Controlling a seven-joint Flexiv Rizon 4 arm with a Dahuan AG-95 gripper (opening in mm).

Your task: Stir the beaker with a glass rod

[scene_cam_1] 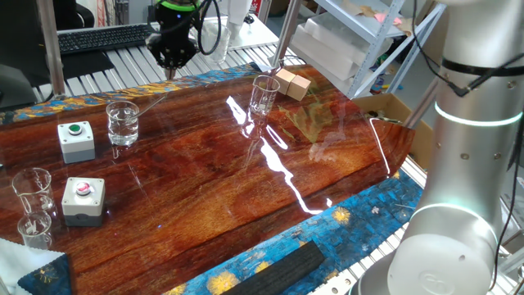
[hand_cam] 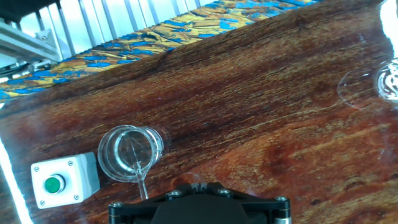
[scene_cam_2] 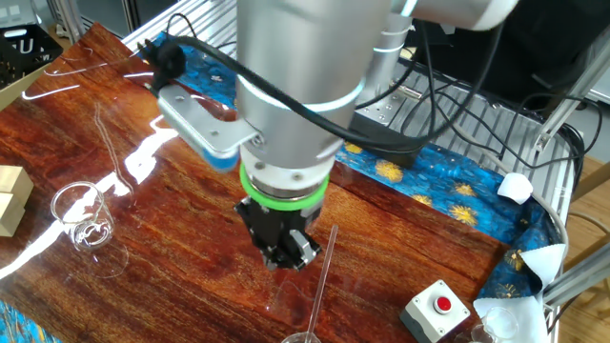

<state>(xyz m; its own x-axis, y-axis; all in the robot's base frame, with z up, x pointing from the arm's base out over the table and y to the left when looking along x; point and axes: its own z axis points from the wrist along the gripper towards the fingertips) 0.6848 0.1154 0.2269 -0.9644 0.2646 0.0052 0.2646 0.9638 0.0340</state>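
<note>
The beaker [scene_cam_1: 123,123] is a squat, wide clear glass standing on the wooden table near the green button box. The glass rod [scene_cam_1: 150,103] stands inside it and leans over its rim toward the far edge. In the hand view the beaker [hand_cam: 130,152] shows from above with the rod [hand_cam: 140,177] slanting out of it toward my hand. My gripper [scene_cam_1: 170,72] hangs above the table, to the right of the beaker, its fingertips together and holding nothing. In the other fixed view my gripper [scene_cam_2: 291,257] is just left of the rod [scene_cam_2: 322,276], apart from it, and only the beaker's rim [scene_cam_2: 303,337] shows.
A green button box [scene_cam_1: 75,139] and a red button box [scene_cam_1: 83,199] sit left of the beaker. Two small clear beakers [scene_cam_1: 33,192] stand at the left edge. A taller narrow glass [scene_cam_1: 264,94] and wooden blocks [scene_cam_1: 293,83] are at the far right.
</note>
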